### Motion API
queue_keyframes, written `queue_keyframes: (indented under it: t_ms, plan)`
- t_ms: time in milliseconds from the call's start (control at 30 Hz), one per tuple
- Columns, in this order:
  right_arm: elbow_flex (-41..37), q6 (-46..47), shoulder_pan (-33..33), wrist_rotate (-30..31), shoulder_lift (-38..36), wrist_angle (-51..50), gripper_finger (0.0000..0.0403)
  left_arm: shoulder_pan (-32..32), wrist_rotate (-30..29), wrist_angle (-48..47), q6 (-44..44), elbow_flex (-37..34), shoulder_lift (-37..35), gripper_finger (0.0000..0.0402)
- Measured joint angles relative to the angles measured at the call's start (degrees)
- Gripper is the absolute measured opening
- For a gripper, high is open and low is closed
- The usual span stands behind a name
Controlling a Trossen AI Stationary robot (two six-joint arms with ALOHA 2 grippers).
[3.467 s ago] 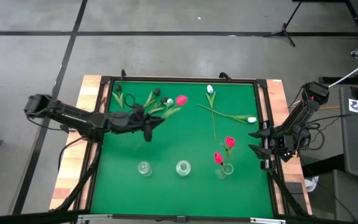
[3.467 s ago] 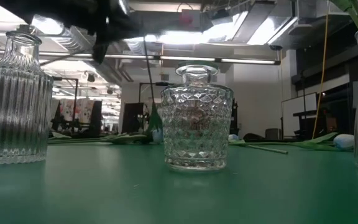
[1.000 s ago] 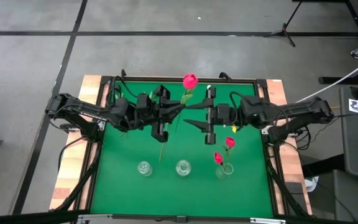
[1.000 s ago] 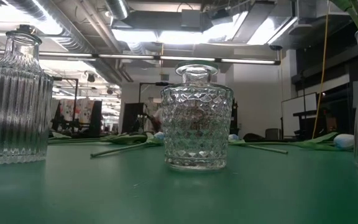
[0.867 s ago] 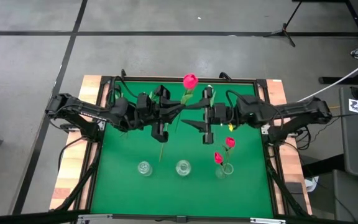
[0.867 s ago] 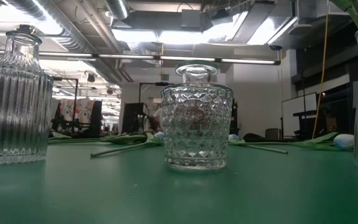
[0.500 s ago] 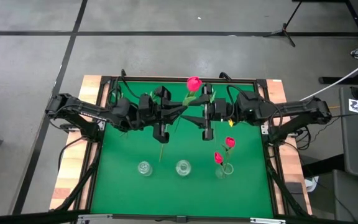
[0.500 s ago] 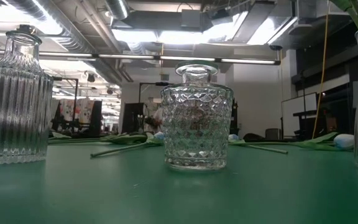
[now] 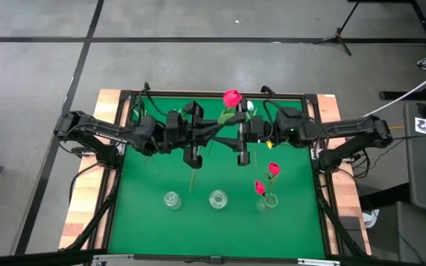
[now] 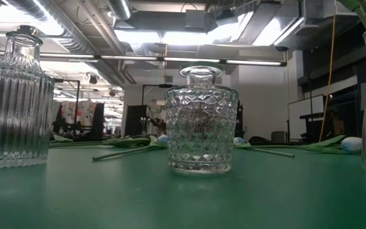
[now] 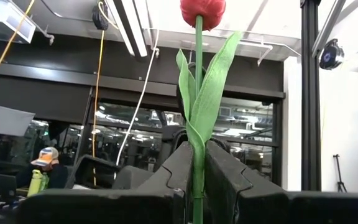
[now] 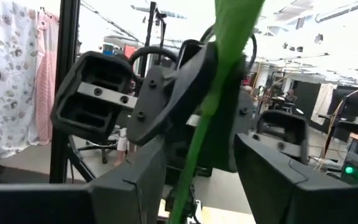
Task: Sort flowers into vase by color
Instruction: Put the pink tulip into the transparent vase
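1. Red tulip (image 9: 232, 97) stands lifted above the far middle of the desk (image 9: 146, 177), its stem pinched in the left end effector (image 11: 194, 163), whose fingers are closed on the stem just below the leaves, head up.
2. Judging from the poses, this is a handover: the right end effector (image 9: 241, 137) faces the left one across the stem, and the right wrist view shows its fingers (image 12: 135, 171) apart with the stem (image 12: 197, 143) running between them, not yet pinched.
3. The handover probably serves reach: the vase (image 9: 266, 200) already holding two red tulips (image 9: 273, 169) sits near the desk's front edge toward the right corner.
4. Two empty vases, one (image 9: 171, 199) left of centre and one (image 9: 218, 199) at centre, stand along the same front edge; I take them to be for the other colours.
5. Other flowers lie along the far edge under the arms, mostly hidden from above; the low view shows stems (image 10: 126, 151) and a pale bud (image 10: 351, 144) flat on the cloth.
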Motion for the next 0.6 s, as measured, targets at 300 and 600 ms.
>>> queue_keyframes:
  t_ms: [300, 600]
  plan:
    - [0.0, 0.4, 0.0, 0.2, 0.8, -0.1, 0.0125, 0.1, 0.1, -0.5, 0.7, 0.0, 0.0, 0.0031]
    - [0.0, 0.2, 0.0, 0.5, 0.7, -0.5, 0.0038, 0.0, 0.2, -1.1, 0.7, 0.0, -0.1, 0.0031]
